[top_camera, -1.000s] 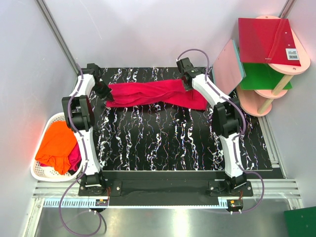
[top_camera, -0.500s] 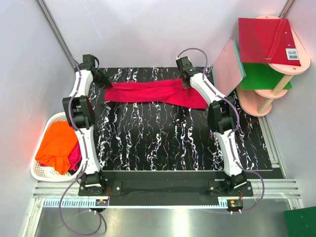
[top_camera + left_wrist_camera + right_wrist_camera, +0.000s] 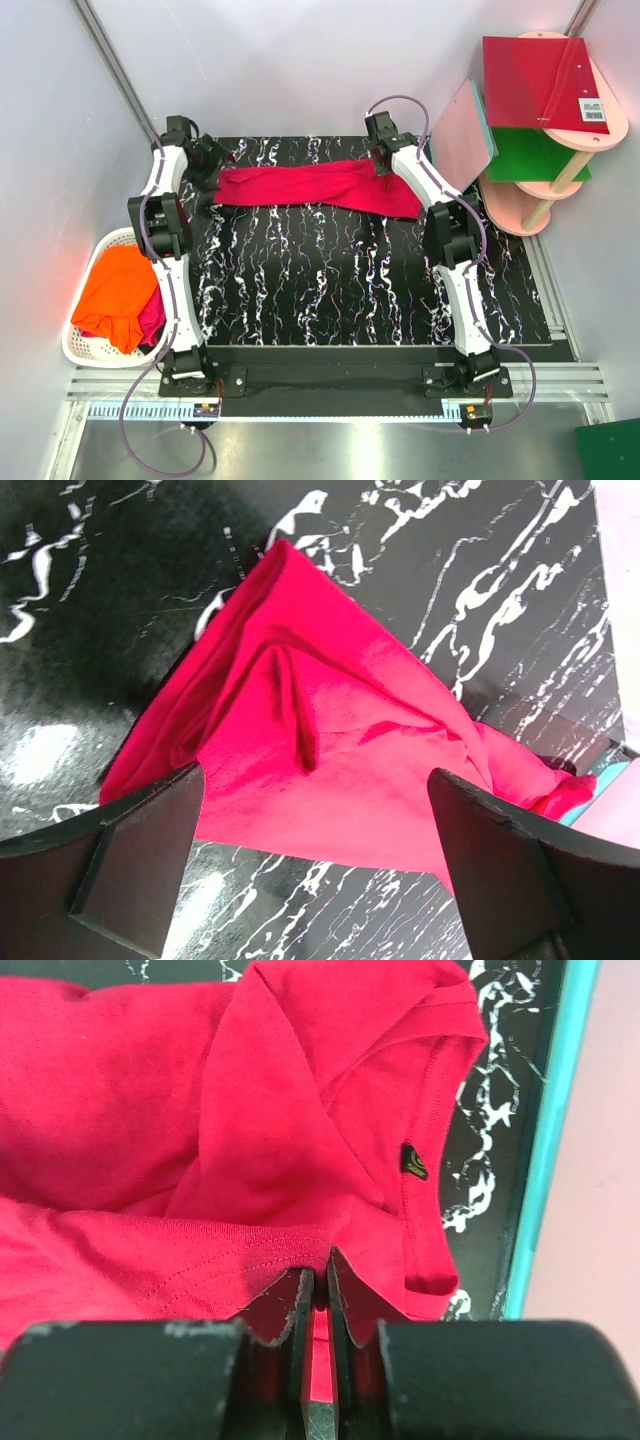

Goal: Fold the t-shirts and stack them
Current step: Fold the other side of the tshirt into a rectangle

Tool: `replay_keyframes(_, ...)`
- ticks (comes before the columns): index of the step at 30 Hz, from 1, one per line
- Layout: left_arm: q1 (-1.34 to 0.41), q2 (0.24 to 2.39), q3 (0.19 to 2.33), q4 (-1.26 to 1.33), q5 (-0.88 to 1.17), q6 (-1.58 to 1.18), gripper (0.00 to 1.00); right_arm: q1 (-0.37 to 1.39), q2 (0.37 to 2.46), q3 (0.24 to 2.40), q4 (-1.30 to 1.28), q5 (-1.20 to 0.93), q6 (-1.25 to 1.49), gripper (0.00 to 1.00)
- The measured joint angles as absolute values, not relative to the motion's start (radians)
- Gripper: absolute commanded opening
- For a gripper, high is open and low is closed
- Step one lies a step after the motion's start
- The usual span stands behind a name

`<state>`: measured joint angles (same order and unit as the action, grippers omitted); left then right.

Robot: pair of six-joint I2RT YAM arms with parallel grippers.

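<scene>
While right pincer [image 3: 318, 1272] pinches crimson t-shirt [image 3: 310, 187], rumpled long strip, left pincer [image 3: 315, 776] agape.

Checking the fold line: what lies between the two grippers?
The crimson t-shirt, lying in a long band from the open left gripper across to the right gripper, which is shut on its edge. The top external view shows the whole stretch.

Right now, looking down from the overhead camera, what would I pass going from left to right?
basket → left gripper → red shirt → pink board → shelf
</scene>
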<state>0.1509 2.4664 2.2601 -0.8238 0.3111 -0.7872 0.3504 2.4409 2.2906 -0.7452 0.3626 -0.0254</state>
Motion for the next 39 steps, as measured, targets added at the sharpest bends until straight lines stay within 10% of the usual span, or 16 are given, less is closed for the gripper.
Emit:
replay_keyframes(24, 0.109, 2.432, 2.125, -0.815, 0.336, -0.717, 0.99, 0.221, 2.678, 2.58, -0.6, 0.381, -0.018, 0.56)
replay_keyframes(39, 0.112, 2.426, 2.128, -0.803, 0.333, -0.707, 0.99, 0.227, 2.284, 2.136, -0.616, 0.177, 0.096, 0.71)
